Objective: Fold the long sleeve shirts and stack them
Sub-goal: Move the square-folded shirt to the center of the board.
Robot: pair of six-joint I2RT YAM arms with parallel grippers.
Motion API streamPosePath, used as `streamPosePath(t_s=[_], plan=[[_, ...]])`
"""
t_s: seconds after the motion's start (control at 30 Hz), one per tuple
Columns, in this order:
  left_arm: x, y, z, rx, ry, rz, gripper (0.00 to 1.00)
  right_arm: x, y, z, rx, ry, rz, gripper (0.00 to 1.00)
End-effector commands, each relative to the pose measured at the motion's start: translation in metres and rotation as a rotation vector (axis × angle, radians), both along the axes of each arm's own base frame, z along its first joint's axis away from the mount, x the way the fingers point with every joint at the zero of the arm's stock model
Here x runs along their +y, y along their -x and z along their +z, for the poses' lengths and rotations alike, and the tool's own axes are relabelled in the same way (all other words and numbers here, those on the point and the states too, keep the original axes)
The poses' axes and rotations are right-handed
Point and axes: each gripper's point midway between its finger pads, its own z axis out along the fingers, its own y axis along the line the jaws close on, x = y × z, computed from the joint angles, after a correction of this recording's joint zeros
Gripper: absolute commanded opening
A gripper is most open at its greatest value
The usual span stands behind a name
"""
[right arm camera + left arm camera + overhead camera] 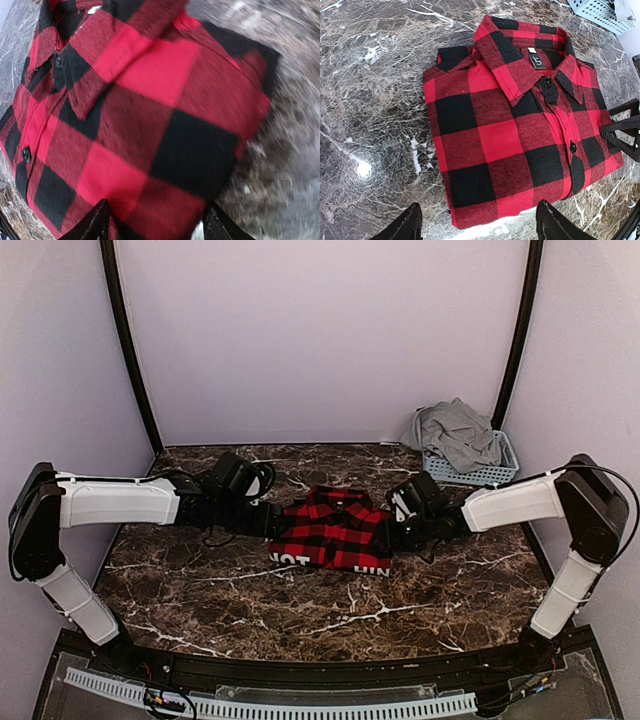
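Observation:
A red-and-black check long sleeve shirt (335, 530) lies folded, collar up, in the middle of the marble table, with white letters along its near edge. My left gripper (272, 521) stands open at the shirt's left side. In the left wrist view its gripper (480, 227) has its jaws spread over the shirt's (520, 130) edge, holding nothing. My right gripper (398, 525) is open at the shirt's right side. The right wrist view shows that gripper (157, 225) low over the check cloth (145, 115), with nothing pinched. A plain grey shirt (455, 430) is heaped in the basket.
The pale blue slatted basket (490, 476) stands at the back right corner of the table (200, 580). Black frame posts and pale walls close in the back and sides. One of the right gripper's fingers (620, 131) shows at the right edge of the left wrist view.

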Motion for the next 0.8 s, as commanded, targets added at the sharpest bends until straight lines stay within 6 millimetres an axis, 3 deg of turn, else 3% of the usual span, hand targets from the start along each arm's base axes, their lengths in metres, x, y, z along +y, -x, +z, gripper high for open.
streamPosePath(t_s=[0.0,0.17,0.37,0.53,0.77], plan=[[0.026,-0.007,0.007,-0.028,-0.026,0.087,0.76,0.030,-0.023,0.007,-0.052,-0.042,0.121,0.59],[0.053,-0.012,0.015,-0.053,-0.035,0.159,0.77,0.063,-0.032,0.002,-0.044,-0.109,0.220,0.57],[0.078,-0.015,0.026,-0.076,-0.050,0.212,0.77,0.106,-0.050,0.011,-0.084,-0.140,0.279,0.56],[0.088,-0.015,0.029,-0.083,-0.068,0.226,0.77,0.110,-0.064,0.020,-0.119,-0.113,0.263,0.56],[0.092,-0.015,0.028,-0.084,-0.088,0.228,0.78,0.073,-0.060,0.007,-0.104,-0.010,0.162,0.54]])
